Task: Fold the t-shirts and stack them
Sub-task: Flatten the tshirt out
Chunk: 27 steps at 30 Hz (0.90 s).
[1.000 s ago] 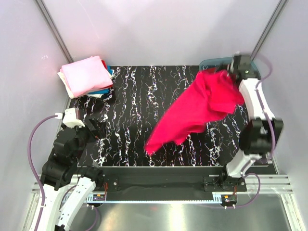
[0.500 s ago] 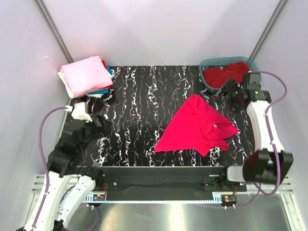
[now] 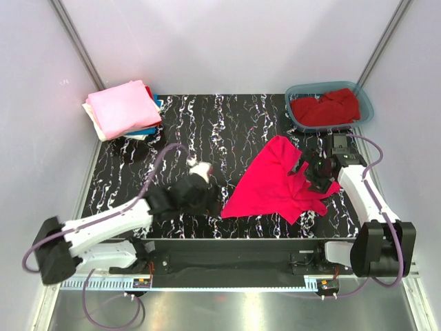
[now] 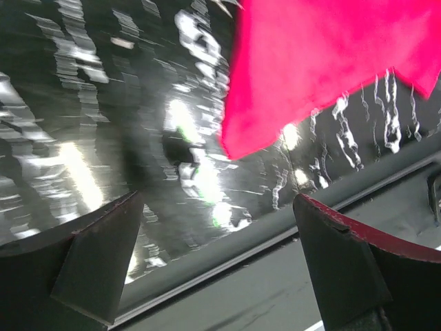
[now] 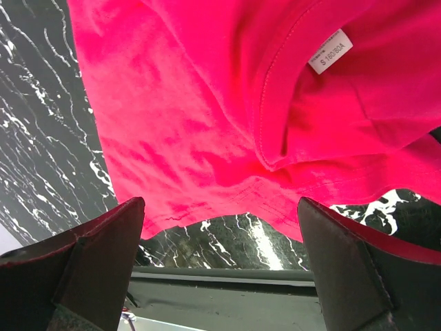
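Black, white-veined tabletop [image 3: 207,131] fills the floor of a booth with pale grey walls [image 3: 207,48]. On its right half lies the bright pinkish-red cotton t-shirt [image 3: 272,183], unfolded and rumpled, with 1 pointed corner reaching toward the near edge and its collar end toward the right arm. The right wrist view shows a white size label [image 5: 329,52] inside the neckline. The right gripper [image 3: 313,172] is poised over the collar side with its 2 fingers spread wide and nothing between them; red cloth lies below the gap. The left gripper [image 4: 220,262], on an arm stretched across the table, sits low just beside the shirt's near-left corner, its fingers also parted and empty over bare tabletop. In the far-left corner rests 1 stack of folded shirts [image 3: 124,110], light pink on top, with cream, blue and darker red edges showing beneath. In the far-right corner a teal plastic tub [image 3: 369,109] holds 1 bunched darker red shirt [image 3: 324,110].
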Motion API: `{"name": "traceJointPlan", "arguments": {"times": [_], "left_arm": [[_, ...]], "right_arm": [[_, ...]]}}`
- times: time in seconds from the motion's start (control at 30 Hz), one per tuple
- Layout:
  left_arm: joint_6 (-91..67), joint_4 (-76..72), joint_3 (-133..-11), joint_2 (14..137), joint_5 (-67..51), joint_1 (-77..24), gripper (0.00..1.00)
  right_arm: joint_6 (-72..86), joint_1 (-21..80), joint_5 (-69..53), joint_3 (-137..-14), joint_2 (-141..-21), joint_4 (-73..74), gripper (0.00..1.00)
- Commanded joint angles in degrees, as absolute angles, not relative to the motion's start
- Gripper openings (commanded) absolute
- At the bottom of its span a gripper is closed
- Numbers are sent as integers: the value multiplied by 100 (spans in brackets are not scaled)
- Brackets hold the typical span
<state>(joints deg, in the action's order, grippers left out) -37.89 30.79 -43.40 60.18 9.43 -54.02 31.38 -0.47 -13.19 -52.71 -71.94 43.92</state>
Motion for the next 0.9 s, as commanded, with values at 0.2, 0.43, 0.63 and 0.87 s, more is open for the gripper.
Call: {"name": "traceJointPlan", "arguments": {"times": [0.2,0.43,0.63,0.87], "left_arm": [[-4500,1608,-4886,8154,1327,-6372,91],[-4430,1880,-5519,9184,1494,-6398,87],[-4377,2311,-6029,9826,1591,-6398,23],[-4281,3268,-5494,7855,2302,-5996,0]], "right_arm": [[3147,123,-1353,-5116,-6847,4140,100],[3085,132,-1397,-4948,-6733,4096,100],[3041,123,-1441,-4913,-6767,4052,100],[2900,132,-1336,-5028,-6715,4245,100]]}}
